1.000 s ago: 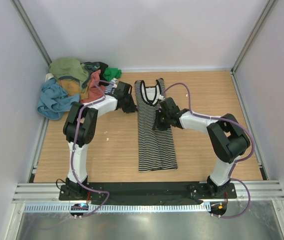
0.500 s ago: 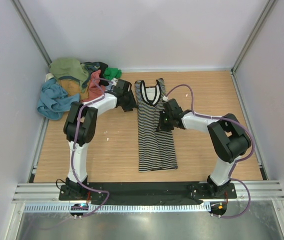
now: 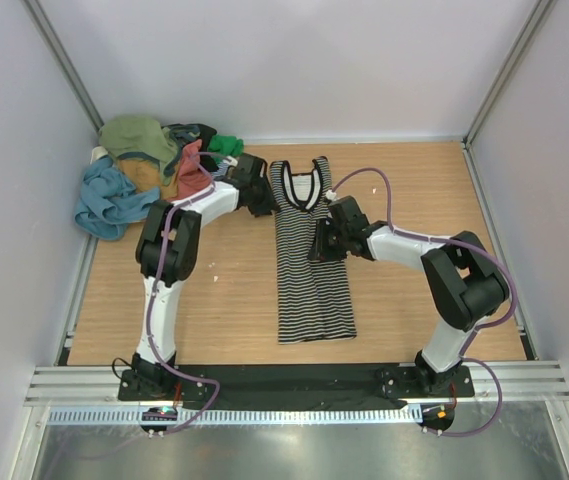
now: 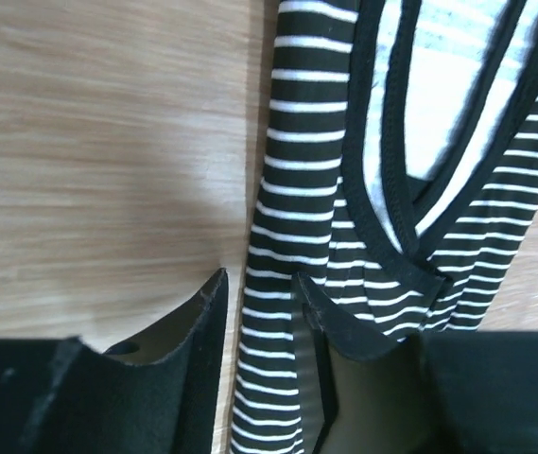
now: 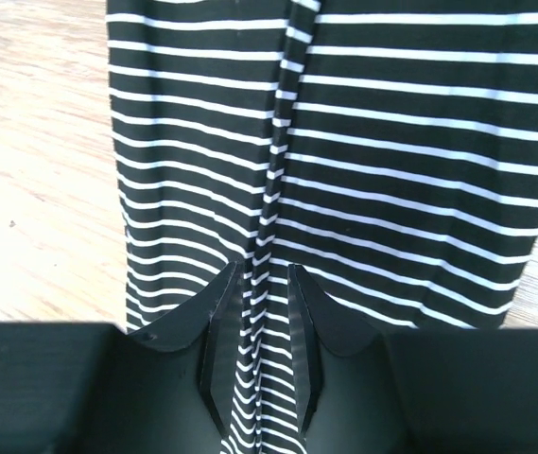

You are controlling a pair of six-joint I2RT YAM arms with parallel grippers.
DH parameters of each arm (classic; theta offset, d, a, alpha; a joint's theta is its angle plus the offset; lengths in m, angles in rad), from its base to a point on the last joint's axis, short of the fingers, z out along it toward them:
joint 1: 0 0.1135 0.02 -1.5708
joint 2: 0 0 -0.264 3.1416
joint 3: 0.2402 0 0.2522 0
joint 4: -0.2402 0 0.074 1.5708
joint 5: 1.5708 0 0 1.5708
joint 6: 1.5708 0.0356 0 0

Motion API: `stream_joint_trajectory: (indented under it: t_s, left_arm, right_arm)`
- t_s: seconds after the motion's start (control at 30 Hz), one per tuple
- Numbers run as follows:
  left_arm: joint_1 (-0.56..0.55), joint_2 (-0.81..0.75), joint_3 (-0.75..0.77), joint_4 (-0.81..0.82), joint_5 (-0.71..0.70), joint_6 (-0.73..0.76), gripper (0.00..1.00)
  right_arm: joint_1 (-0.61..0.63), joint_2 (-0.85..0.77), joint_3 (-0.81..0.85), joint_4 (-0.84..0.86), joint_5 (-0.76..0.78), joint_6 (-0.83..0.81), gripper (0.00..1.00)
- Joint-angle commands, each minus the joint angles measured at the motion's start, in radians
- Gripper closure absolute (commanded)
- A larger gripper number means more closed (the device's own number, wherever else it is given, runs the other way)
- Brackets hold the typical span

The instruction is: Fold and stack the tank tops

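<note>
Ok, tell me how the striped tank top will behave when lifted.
Probably floppy: the striped tank top lies flat and puckers into a ridge inside the right gripper, so it should sag from wherever it's held. Likely light, being thin cloth. It may drag across the wooden table.

From high up and behind, the top camera looks down on the whole desk (image 3: 414, 200), arm bases (image 3: 149, 378) along the bottom edge. The left wrist camera hugs the left pincer (image 4: 261, 284), right above the striped tank top (image 4: 297, 170) strap at frame centre. The right wrist camera sits just as close over the right pincer (image 5: 264, 270), and all three views share that top.
</note>
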Motion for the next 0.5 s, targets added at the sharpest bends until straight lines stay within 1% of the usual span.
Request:
stream_joint_trajectory:
  t_s: [0.0, 0.07, 0.17, 0.3, 0.4, 0.43, 0.47]
  left_arm:
    - [0.007, 0.034, 0.067, -0.011, 0.023, -0.005, 0.68]
    - [0.007, 0.058, 0.088, -0.023, 0.021, -0.002, 0.76]
    - [0.007, 0.080, 0.128, -0.039, 0.021, 0.001, 0.83]
    - [0.007, 0.101, 0.154, -0.040, 0.015, -0.002, 0.84]
    - [0.009, 0.110, 0.169, -0.043, 0.013, -0.003, 0.85]
    - [0.009, 0.113, 0.174, -0.045, 0.013, -0.003, 0.85]
    - [0.009, 0.114, 0.179, -0.046, 0.012, -0.003, 0.85]
  right_arm:
    - [0.001, -0.021, 0.000, 0.052, -0.049, -0.014, 0.68]
    - [0.005, -0.018, 0.003, 0.051, -0.044, -0.017, 0.68]
    - [0.008, -0.003, 0.012, 0.039, -0.036, -0.017, 0.68]
    - [0.009, 0.026, 0.029, 0.025, -0.030, -0.017, 0.69]
    - [0.009, 0.040, 0.035, 0.019, -0.020, -0.015, 0.74]
    - [0.009, 0.043, 0.036, 0.019, -0.018, -0.014, 0.78]
    - [0.009, 0.043, 0.036, 0.016, -0.009, -0.014, 0.80]
